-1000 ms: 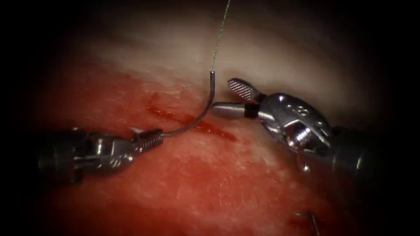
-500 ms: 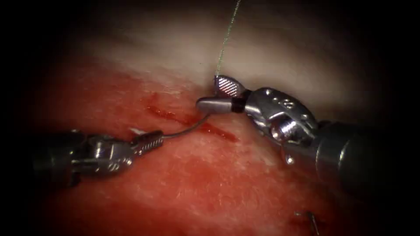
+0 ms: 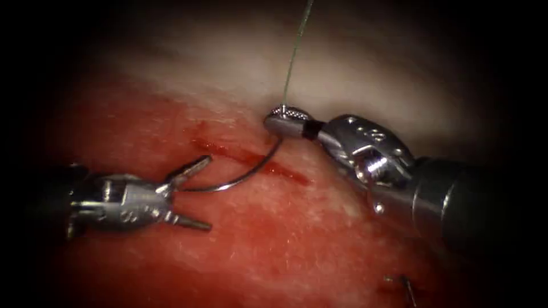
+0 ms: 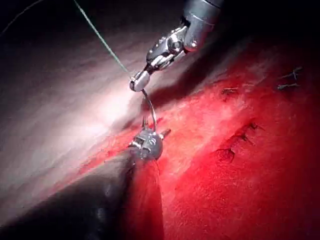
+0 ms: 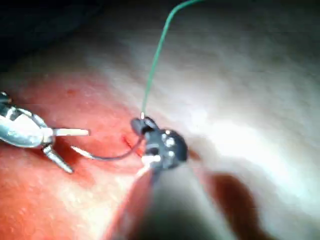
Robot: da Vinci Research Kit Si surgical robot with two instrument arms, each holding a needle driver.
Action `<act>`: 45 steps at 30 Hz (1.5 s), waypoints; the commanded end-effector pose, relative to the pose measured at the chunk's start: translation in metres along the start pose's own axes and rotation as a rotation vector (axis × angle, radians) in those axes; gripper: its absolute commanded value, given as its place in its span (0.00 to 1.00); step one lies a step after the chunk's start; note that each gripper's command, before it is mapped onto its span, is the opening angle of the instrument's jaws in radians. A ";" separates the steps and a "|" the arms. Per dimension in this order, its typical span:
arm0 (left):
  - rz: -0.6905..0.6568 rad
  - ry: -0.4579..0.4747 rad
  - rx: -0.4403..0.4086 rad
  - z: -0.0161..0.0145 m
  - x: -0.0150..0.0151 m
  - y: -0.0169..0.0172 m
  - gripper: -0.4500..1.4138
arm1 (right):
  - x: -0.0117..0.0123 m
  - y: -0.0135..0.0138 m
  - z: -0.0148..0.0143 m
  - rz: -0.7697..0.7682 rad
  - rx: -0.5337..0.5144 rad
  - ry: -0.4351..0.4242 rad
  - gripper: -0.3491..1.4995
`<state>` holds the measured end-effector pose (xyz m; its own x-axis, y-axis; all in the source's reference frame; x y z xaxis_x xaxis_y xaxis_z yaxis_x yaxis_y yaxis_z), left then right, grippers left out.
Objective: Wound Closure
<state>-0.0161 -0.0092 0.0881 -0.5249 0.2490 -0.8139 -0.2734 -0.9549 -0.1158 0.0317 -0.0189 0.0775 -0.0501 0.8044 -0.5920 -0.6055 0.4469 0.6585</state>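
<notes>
Curved needle (image 3: 245, 175) lies free above the cut (image 3: 251, 157), thread (image 3: 294, 54) rising.

Our left tool (image 3: 191, 194) lies low on the left, jaws spread and holding nothing; our right tool (image 3: 282, 118) reaches in from the right, jaws clamped.

The needle (image 3: 245, 177) arcs over the cut (image 3: 251, 157) at frame centre, between the left tool (image 3: 191, 194) and right tool (image 3: 279, 121).

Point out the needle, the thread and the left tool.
needle (image 3: 251, 173), endoscope view, mid-curve.
thread (image 3: 293, 57), endoscope view, strand above the right tool.
left tool (image 3: 200, 194), endoscope view, between its open jaw tips.
</notes>
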 end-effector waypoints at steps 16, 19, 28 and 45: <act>-0.436 -0.090 -0.276 -0.0011 0.0037 -0.0050 0.51 | 0.0020 -0.0002 -0.0005 -0.498 0.445 0.105 0.00; -0.453 -0.119 -0.304 -0.0001 0.0032 -0.0055 0.57 | 0.0020 -0.0009 0.0000 -0.580 0.504 0.150 0.00; -0.480 -0.170 -0.351 0.0020 0.0022 -0.0067 0.61 | 0.0020 -0.0017 0.0000 -0.787 0.563 0.192 0.00; -0.539 -0.180 -0.409 0.0063 0.0002 -0.0062 0.62 | 0.0036 -0.0042 -0.0007 -0.913 0.589 0.285 0.00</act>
<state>-0.0190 -0.0024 0.0917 -0.5347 0.6954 -0.4800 -0.2278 -0.6657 -0.7106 0.0327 -0.0184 0.0719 -0.0006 -0.0004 -1.0000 -0.0465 0.9989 -0.0004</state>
